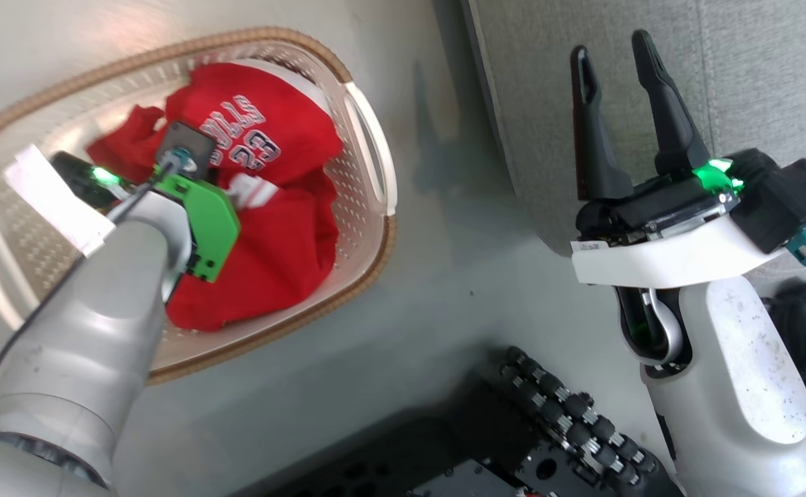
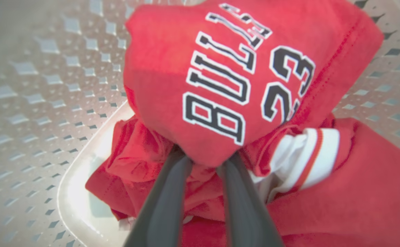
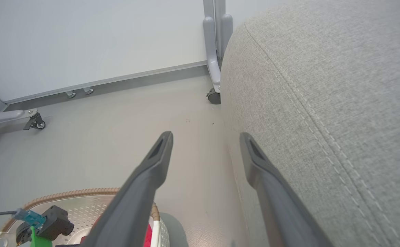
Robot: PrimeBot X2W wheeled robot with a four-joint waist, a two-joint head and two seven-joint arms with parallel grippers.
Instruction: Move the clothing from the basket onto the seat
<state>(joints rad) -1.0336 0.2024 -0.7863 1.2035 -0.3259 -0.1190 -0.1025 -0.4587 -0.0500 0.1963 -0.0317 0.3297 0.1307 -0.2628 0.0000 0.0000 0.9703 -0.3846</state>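
Two red pieces of clothing (image 2: 220,85) lay in the one basket (image 1: 369,141), the left gripper (image 2: 205,159) clamped on the "BULLS 23" piece. The right gripper (image 1: 610,45) gaped empty, one seat (image 1: 762,69) just beside it.

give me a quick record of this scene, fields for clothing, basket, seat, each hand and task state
clothing: red kit, one piece reading BULLS 23, bunched inside the basket
basket: cream, perforated, brown rim, on the floor beside the seat
seat: grey fabric cushion, no clothing on the part in view
left hand: down in the basket, closed on a fold of the BULLS 23 piece
right hand: open, holding nothing, raised by the seat's edge
task state: clothing gripped, not yet on the seat
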